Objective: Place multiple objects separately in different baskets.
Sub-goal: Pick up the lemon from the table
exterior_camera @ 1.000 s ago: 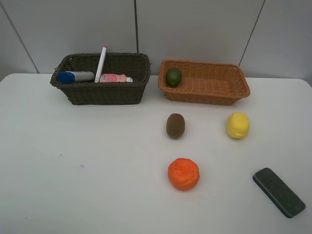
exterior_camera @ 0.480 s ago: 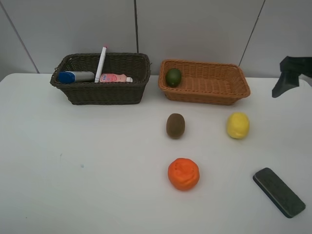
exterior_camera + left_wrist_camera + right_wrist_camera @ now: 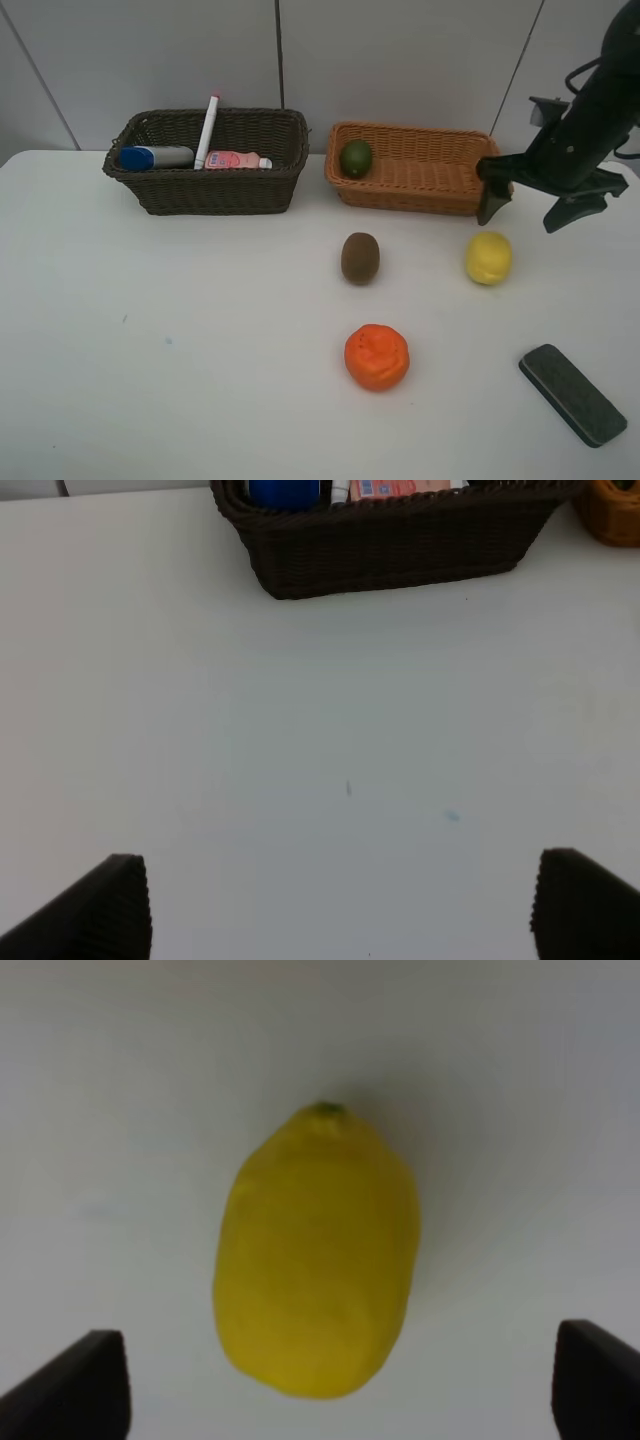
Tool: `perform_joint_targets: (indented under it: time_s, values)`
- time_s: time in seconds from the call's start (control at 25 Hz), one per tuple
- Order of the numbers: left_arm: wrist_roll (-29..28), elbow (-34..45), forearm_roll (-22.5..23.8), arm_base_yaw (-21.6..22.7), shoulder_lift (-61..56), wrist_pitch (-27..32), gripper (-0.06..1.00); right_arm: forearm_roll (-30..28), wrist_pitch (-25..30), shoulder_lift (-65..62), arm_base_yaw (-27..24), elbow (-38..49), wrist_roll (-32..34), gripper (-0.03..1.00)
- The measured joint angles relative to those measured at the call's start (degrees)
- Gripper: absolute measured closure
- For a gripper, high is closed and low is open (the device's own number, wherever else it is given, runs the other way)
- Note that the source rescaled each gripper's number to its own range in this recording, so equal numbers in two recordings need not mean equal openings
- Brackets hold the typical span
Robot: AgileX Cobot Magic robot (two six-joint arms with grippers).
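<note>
Two right end effector [image 3: 522, 214] fingertips cropped, wrist view; lemon [image 3: 316, 1252] whole.

lime [image 3: 356, 158] in right basket [image 3: 430, 198] | kiwi [image 3: 360, 257] left of lemon [image 3: 488, 257]

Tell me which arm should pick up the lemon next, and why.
Right. The right gripper hangs open over the lemon, which sits centred between its fingers in the wrist view. The left gripper faces bare table near the dark basket, away from the lemon.
</note>
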Motion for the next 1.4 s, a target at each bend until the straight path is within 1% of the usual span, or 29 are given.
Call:
perform_joint_targets:
  time_s: [0.24,0.64,0.76,0.8,0.84,0.88,0.92,1.0,1.04,1.24,1.4]
  values:
    - [0.0,0.0,0.0,0.0,0.0,0.0,-0.06,-0.14,-1.86,6.04,0.0,-0.17,0.0,-0.03]
    - [0.0,0.0,0.0,0.0,0.0,0.0,-0.06,-0.17,-8.42,13.36,0.0,-0.29,0.0,-0.03]
    - [0.0,0.0,0.0,0.0,0.0,0.0,-0.06,-0.16,-8.48,14.33,0.0,-0.69,0.0,-0.03]
    - [0.0,0.0,0.0,0.0,0.0,0.0,-0.06,-0.16,-8.37,14.39,0.0,-0.77,0.0,0.01]
    - [0.0,0.0,0.0,0.0,0.0,0.0,-0.06,-0.33,-8.31,14.44,0.0,-0.75,0.0,0.07]
    - [0.0,0.0,0.0,0.0,0.0,0.0,-0.06,-0.72,-8.24,14.46,0.0,-0.75,0.0,0.16]
    - [0.0,0.0,0.0,0.0,0.0,0.0,-0.06,-0.72,-8.09,14.46,0.0,-0.75,0.0,0.32]
    - [0.0,0.0,0.0,0.0,0.0,0.0,-0.06,-0.72,-7.32,14.5,-0.05,-0.75,0.0,0.76]
    - [0.0,0.0,0.0,0.0,0.0,0.0,-0.06,-0.72,-6.76,14.5,-0.05,-0.8,-0.14,0.8]
    - [0.0,0.0,0.0,0.0,0.0,0.0,-0.06,-0.72,-1.2,14.57,-0.05,-2.99,-4.04,0.8]
    - [0.0,0.0,0.0,0.0,0.0,0.0,-0.06,-0.72,0.46,9.73,-0.05,-6.08,-4.34,0.8]
